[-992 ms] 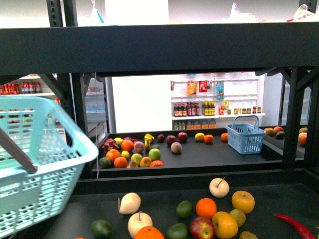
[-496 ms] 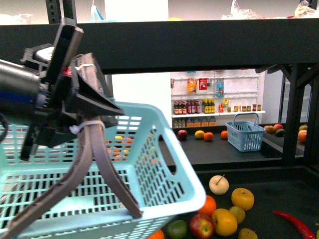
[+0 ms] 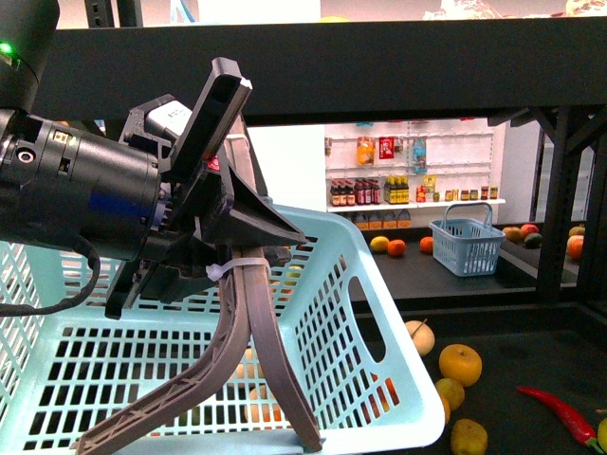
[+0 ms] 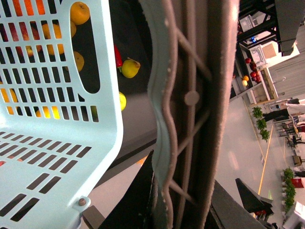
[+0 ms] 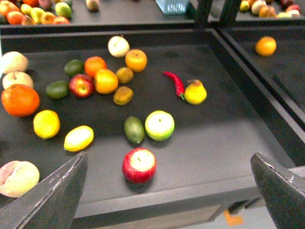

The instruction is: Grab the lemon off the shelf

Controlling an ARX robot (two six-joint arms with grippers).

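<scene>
A: State of the right gripper (image 5: 167,160)?

B: Spread wide and empty, over the near edge of the shelf (image 5: 224,143). The left gripper (image 3: 224,258) is clamped on the handle (image 3: 248,341) of the basket (image 3: 365,313), so it's busy. The right arm looks like the one for the pick.

A: Where's the lemon?

B: The lemon (image 5: 78,138) is lying on the shelf, just beyond the right gripper's left finger (image 5: 52,195). That puts it ahead and left of the gripper's midline. A red apple (image 5: 139,164) is nearer, almost between the fingers, and it isn't the target.

A: Long axis?

B: It's oval and slanted, with one end near-left and the other far-right. My guess is the arm needs to shift left and forward and turn the wrist, so the jaws close across the short side.

A: Any crowding?

B: A round yellow fruit (image 5: 46,123) sits just beside it on the far-left. Whether they touch is hard to call. A green fruit (image 5: 134,129) is to its right, clearly apart. Farther back are more fruits.

A: Front view?

B: The basket blocks that part of the shelf, so the lemon isn't visible there.
</scene>
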